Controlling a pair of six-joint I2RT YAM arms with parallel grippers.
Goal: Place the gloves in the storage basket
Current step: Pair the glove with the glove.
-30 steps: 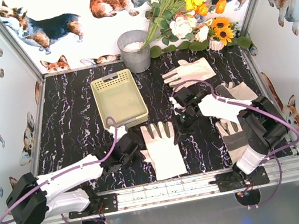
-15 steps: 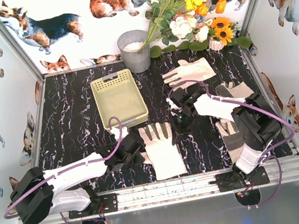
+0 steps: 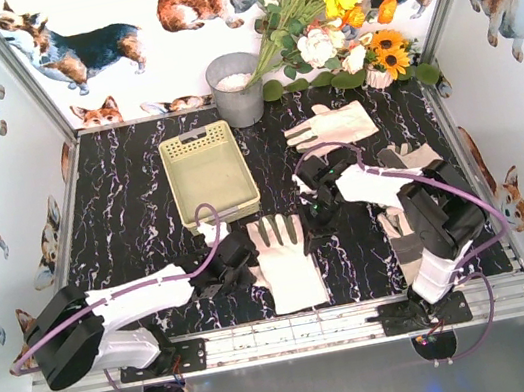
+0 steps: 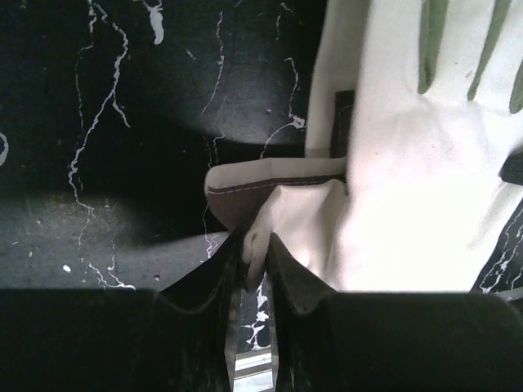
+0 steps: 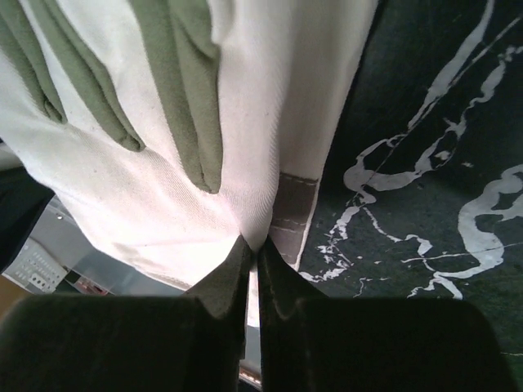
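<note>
– Left claw (image 4: 255, 247), what was it pressed together on?

– On the thumb at the left edge of the middle glove (image 3: 285, 265), about halfway up. Its wrist camera showed cloth puckered up between the two tips, so it was pinching fabric and not the tabletop.

– And the right claw (image 3: 316, 211)?

– Pinched tight as well, on the opposite edge of the same glove, beside a little grey patch and nearer the fingers.

– Why two grips on one glove?

– My guess is that it was too floppy for one. Held by a single corner it would droop and swing. Held at both edges it could travel spread out and settle flat.

– Where was the storage basket (image 3: 210, 175)?

– Just beyond the glove's fingertips, a bit to the left, with nothing in it that I could see. It looked like a short carry.

– Was the glove off the table?

– Hard to say. From above it looked nearly flat, but the right wrist view seemed to peer under its edge, so that side may have been raised.

– The others?

– The far glove (image 3: 331, 126) lay right of the basket. A grey-palmed glove (image 3: 398, 238) and another glove (image 3: 422, 159) lay beside the right arm.
</note>
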